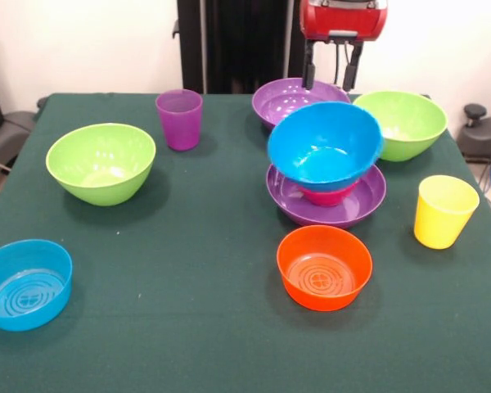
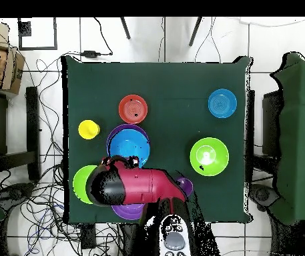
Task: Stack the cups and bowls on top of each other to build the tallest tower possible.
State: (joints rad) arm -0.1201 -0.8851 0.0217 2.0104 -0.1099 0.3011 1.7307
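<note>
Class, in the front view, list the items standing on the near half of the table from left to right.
Small blue bowl → orange bowl → yellow cup.

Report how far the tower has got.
Done: the tower has three pieces, a large blue bowl tilted on a red-pink bowl in a wide purple bowl. In hand: nothing; the open claw hangs empty above. Left: five bowls and both cups.
</note>
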